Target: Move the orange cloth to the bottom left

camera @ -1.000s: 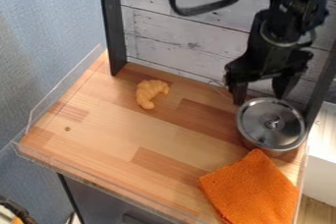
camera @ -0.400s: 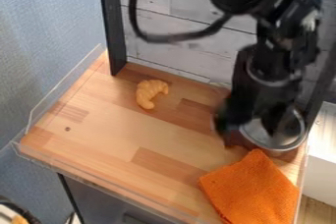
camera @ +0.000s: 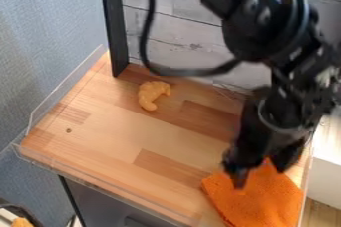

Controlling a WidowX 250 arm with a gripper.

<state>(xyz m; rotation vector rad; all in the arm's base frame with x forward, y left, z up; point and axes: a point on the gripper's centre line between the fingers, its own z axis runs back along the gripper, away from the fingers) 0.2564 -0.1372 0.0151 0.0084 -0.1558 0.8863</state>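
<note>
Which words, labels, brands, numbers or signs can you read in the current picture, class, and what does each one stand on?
None: no readable text stands on the wooden counter, the orange cloth, the toy croissant, the black robot arm or the grey drawer front below.
The small dark spot on the counter is a round mark, not a letter or number.

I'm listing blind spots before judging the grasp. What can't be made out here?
All in the camera view:
- Whether the claw touches the cloth: the slanted angle can't settle it.
- Cloth's upper part: partly hidden behind the claw.
- Cloth's lowest part: cut off by the bottom edge.
- Orange thing, lower left: cut off, unidentifiable.
</note>
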